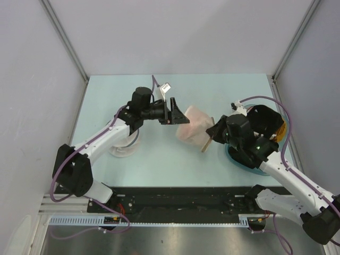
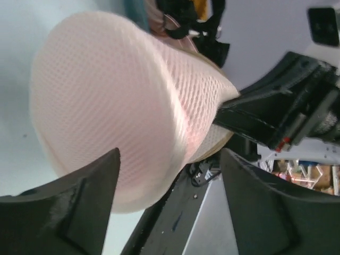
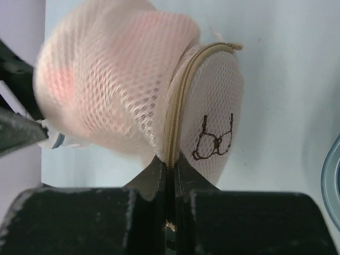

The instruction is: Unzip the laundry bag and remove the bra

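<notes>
The cream mesh laundry bag (image 1: pixel 192 126) hangs above the table's middle between both grippers. My right gripper (image 3: pixel 171 164) is shut on its tan zip seam, beside the half with the dark bra icon (image 3: pixel 212 139). The zip looks closed along the part that shows. Pale pink shows through the mesh (image 3: pixel 58 79); the bra itself is hidden inside. My left gripper (image 2: pixel 170 159) is open, its fingers (image 2: pixel 79 202) wide apart just short of the bag's domed half (image 2: pixel 117 106). In the top view the left gripper (image 1: pixel 178 114) is at the bag's left and the right gripper (image 1: pixel 211 135) at its right.
A teal-blue basket (image 1: pixel 249 162) sits at the right under my right arm, with black clothing (image 1: pixel 265 122) inside it. Its rim shows in the right wrist view (image 3: pixel 333 186). A whiter round disc pouch (image 1: pixel 123 149) lies under my left arm.
</notes>
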